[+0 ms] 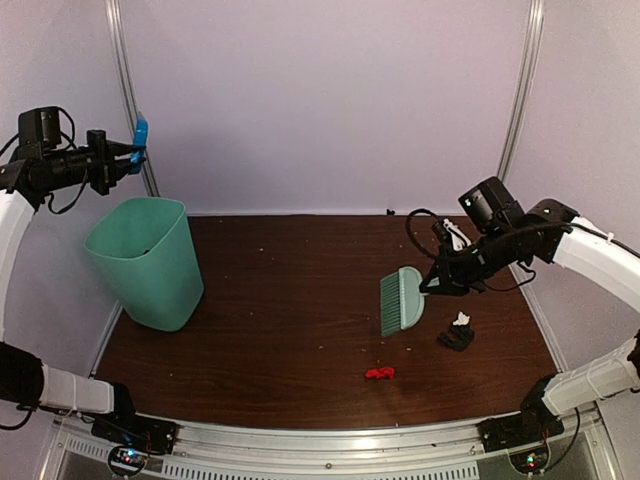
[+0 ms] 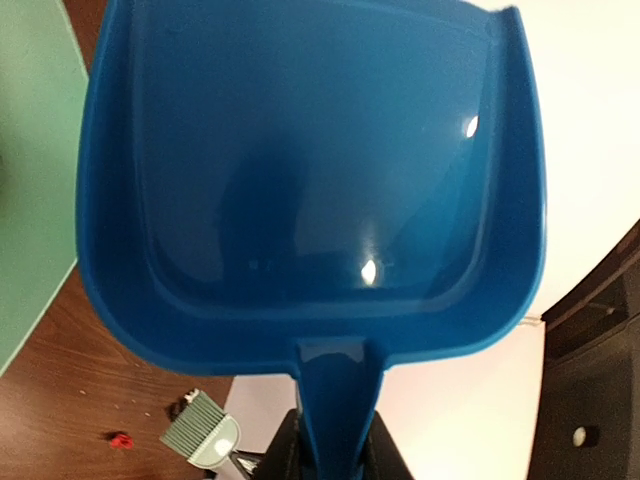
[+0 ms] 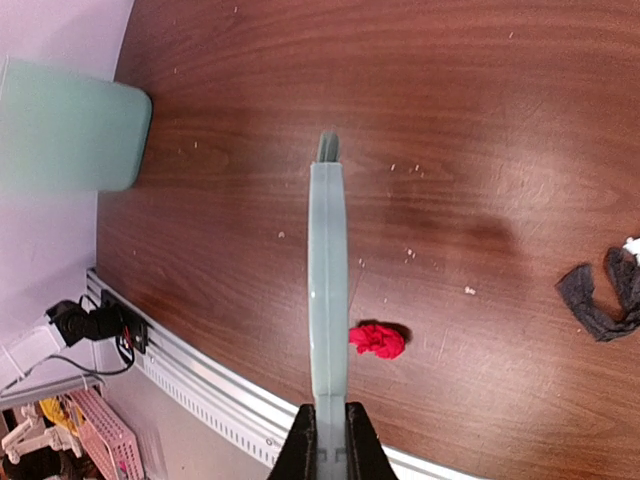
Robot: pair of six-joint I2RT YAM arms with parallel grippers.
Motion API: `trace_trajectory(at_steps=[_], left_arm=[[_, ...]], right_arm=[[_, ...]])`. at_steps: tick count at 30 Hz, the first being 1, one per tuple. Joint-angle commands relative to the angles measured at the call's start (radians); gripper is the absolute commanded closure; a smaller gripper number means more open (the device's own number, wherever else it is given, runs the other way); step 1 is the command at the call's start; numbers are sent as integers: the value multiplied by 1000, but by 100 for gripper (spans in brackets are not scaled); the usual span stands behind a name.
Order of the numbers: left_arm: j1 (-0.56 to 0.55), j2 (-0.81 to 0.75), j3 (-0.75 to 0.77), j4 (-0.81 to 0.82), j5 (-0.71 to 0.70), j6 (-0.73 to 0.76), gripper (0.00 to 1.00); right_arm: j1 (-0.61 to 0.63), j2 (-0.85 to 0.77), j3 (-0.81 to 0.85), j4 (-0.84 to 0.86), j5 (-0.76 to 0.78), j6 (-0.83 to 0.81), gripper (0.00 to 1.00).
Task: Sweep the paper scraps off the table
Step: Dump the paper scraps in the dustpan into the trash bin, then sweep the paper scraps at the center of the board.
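At far left, the left gripper is raised high, its fingers clamped on the handle of a blue dustpan. In the left wrist view the pan looks empty. It hangs above a mint-green bin, which stands on the left part of the table.

Toward the right, the right gripper is closed tightly on the handle of a pale green hand brush. The brush is held just above the wood, with its bristles pointing left.

Paper scraps lie near the brush. A red scrap sits toward the near edge, and a black scrap with a white bit lies to the brush's right. Tiny pale crumbs dot the wood.

The step appears to be setup before sweeping, with the pan over the bin. The next move likely calls for lowering the brush to the red scrap.
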Motion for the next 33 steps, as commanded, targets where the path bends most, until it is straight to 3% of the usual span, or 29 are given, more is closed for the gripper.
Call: trace_trajectory(at_steps=[1,10,17,24,33], left_arm=[[-39,40,119,-141,-59,308,100],[-279,97,249,-265,-273,543,100],[-425,86,231,-313,-401,676,100],[-583,104,161,-375,-561,755,100],[-884,153,80,-397,-730,863,100]], right_arm=[[33,-22,-98,-4,-136,-44,100],[74,72,-156,46,-91,-58,100],[71,163,-127,63,51,-130,100],[41,275,-13,98,149,-186,100],[-35,311,192,-24,169,-244,100]])
